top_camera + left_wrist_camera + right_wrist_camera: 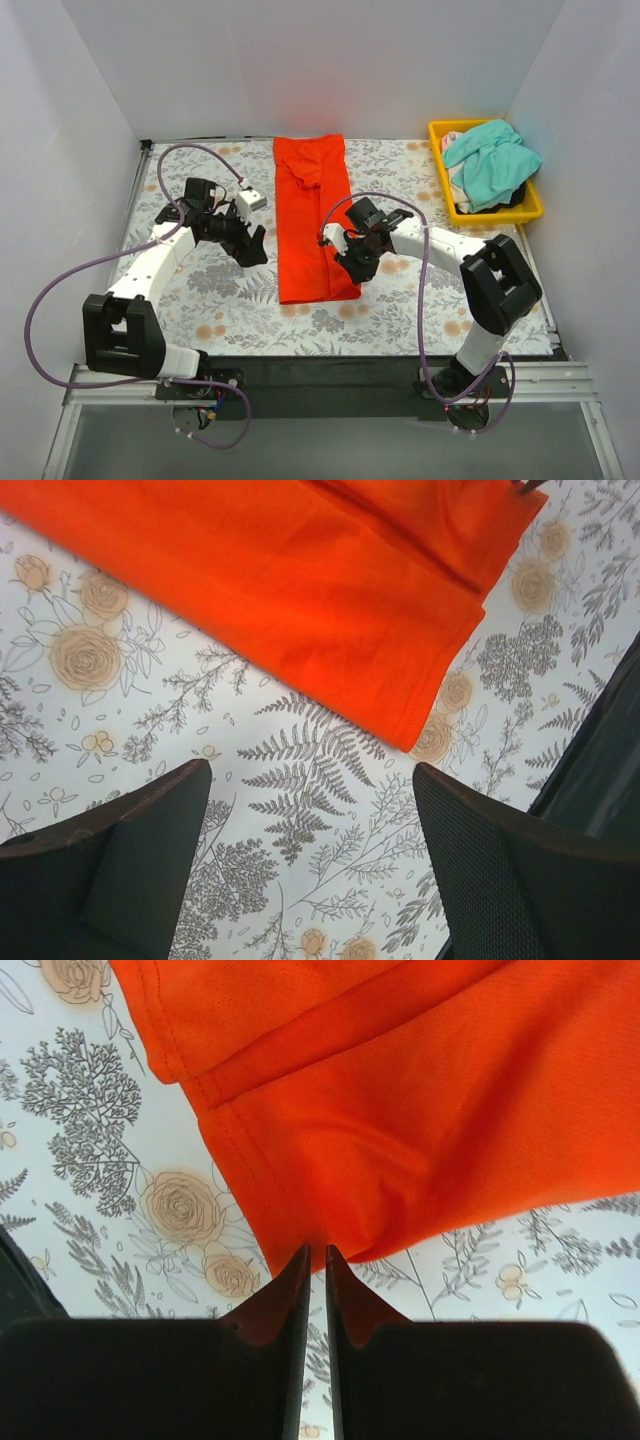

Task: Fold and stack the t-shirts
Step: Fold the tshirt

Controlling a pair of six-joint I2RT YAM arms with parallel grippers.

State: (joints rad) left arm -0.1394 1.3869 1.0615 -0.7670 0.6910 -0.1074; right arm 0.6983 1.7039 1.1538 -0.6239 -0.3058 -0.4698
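Note:
The orange-red t-shirt (312, 220) lies as a long folded strip down the middle of the table. It also shows in the left wrist view (300, 600) and the right wrist view (420, 1110). My right gripper (350, 264) (316, 1249) is at the strip's near right edge, its jaws closed to a thin slit on the puckered hem. My left gripper (254, 250) (312, 770) is open and empty, well above the floral cloth just left of the strip's near corner. The teal-green t-shirt (492, 160) lies crumpled in the yellow bin (535, 208).
The yellow bin stands at the back right and also holds dark and pale cloth. White walls close in the left, back and right sides. A black strip runs along the table's near edge (330, 365). Purple cables loop from both arms.

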